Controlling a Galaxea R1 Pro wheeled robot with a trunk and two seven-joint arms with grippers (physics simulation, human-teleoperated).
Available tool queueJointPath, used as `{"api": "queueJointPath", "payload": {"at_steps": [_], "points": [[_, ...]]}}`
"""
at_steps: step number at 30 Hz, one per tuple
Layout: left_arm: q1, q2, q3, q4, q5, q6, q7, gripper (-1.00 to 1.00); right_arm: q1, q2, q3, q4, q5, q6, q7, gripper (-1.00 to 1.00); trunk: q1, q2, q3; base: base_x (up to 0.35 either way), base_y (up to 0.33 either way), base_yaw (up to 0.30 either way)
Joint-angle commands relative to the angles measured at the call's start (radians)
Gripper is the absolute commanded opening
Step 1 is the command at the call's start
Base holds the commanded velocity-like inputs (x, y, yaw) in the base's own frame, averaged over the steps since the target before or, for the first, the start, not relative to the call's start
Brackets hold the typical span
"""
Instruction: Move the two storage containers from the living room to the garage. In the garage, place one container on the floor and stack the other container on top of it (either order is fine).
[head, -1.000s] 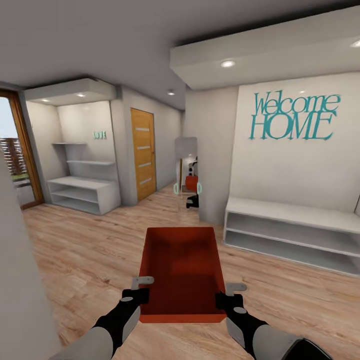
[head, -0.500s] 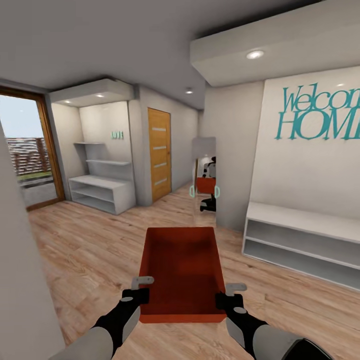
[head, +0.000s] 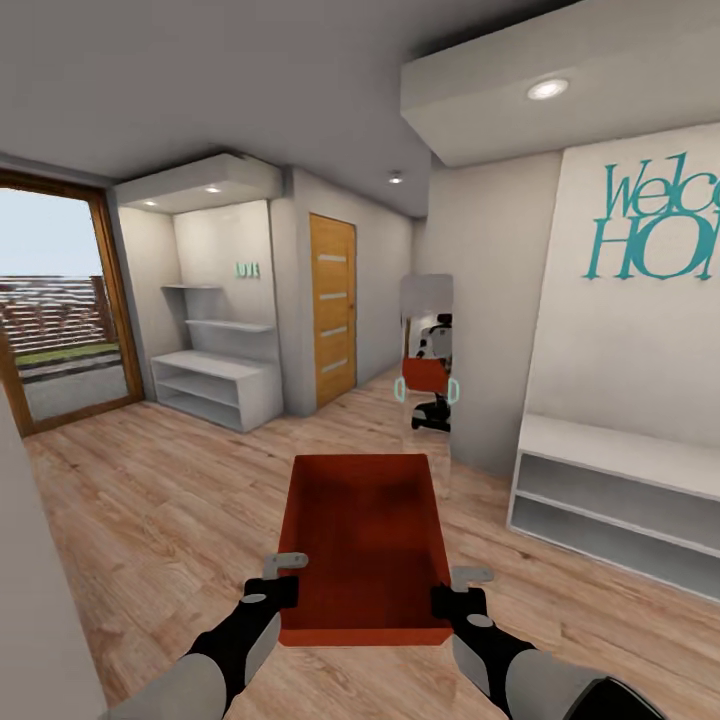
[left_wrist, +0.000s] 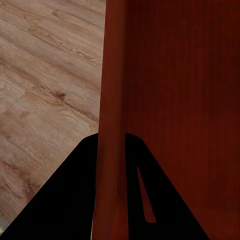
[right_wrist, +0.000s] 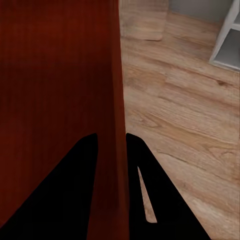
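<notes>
While carried, container (head: 362, 540) between tools.

The teal wall lettering (head: 655, 220) at the head view's upper right is cut off by the right edge, as is the white bench shelf (head: 620, 500) below it. The small green sign (head: 247, 269) above the alcove shelves is too small to read. In the left wrist view the storage container (left_wrist: 165, 100) runs past the top and right edges.

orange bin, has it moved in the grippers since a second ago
No. The orange bin sits the same between the left gripper and right gripper; only the room behind has slid, so the camera turned.
</notes>
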Motion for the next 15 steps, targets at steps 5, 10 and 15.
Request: {"api": "queueJointPath", "payload": {"at_steps": [5, 10, 15], "points": [[-0.001, 0.017, 0.08, 0.0, 0.022, 0.006, 0.0, -1.0, 0.0, -0.007, -0.018, -0.005, 0.009, -0.01, 0.007, -1.0, 0.001, -0.001, -0.001, 0.322, 0.0, 0.11], [-0.001, 0.017, 0.079, 0.0, 0.022, 0.006, 0.0, -1.0, 0.0, -0.007, -0.018, -0.005, 0.009, -0.01, 0.007, -1.0, 0.001, -0.001, -0.001, 0.322, 0.0, 0.015], [-0.001, 0.017, 0.079, 0.0, 0.022, 0.006, 0.0, -1.0, 0.0, -0.007, -0.018, -0.005, 0.009, -0.01, 0.007, -1.0, 0.001, -0.001, -0.001, 0.322, 0.0, 0.002]]}}
